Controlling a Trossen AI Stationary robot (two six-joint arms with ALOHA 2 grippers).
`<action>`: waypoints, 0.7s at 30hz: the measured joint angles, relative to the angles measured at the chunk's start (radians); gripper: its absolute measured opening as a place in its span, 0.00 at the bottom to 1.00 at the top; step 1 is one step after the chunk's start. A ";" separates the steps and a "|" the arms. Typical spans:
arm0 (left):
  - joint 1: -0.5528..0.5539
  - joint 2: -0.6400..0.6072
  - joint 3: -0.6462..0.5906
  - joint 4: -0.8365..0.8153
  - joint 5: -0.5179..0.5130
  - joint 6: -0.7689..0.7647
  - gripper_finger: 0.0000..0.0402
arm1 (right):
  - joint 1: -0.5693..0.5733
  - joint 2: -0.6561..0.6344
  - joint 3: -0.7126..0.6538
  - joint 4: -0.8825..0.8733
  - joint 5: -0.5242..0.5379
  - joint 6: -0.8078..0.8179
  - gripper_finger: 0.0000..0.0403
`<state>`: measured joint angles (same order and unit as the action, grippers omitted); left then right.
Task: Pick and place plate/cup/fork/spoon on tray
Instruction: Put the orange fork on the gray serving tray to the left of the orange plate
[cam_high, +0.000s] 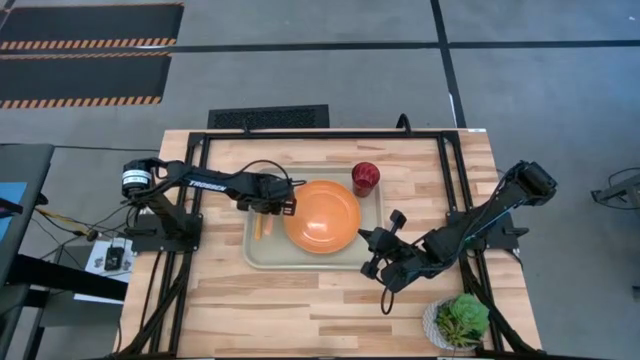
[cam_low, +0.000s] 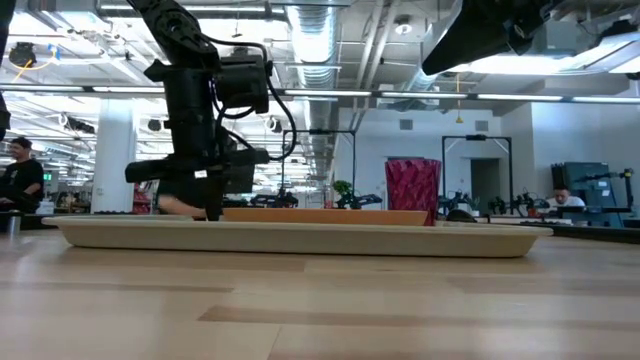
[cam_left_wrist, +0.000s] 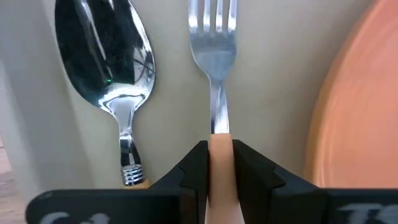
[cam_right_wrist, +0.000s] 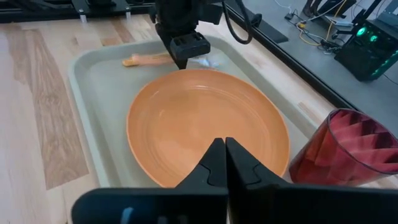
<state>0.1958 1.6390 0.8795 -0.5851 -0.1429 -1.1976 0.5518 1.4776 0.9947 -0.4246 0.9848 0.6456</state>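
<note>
potted plant (cam_high: 461, 320) | near table corner | floor vent (cam_high: 268, 117) beyond table

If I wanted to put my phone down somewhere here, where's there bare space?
Bare wood lies along the table's near edge, between the tray and the potted plant, and beside the tray's left rim. The tray itself is crowded: the plate, cup, spoon and fork fill it, with the left gripper over the fork.

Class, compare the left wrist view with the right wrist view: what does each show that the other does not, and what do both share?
Only the left wrist view: the spoon beside the fork, whose handle sits between the left gripper fingers. Only the right wrist view: the cup, the shut right gripper, the table. Both: the plate and tray.
</note>
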 joint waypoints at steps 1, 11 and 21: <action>-0.003 0.000 0.000 0.000 -0.001 -0.002 0.14 | 0.000 0.000 0.000 0.000 0.000 0.000 0.01; -0.028 0.000 0.000 -0.007 -0.012 -0.012 0.14 | 0.000 0.000 0.000 0.000 -0.002 0.000 0.01; -0.032 0.000 0.000 -0.036 0.000 0.022 0.27 | 0.000 0.000 0.000 0.000 -0.016 0.000 0.01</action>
<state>0.1635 1.6390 0.8795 -0.6209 -0.1429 -1.1758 0.5518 1.4773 0.9947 -0.4244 0.9688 0.6456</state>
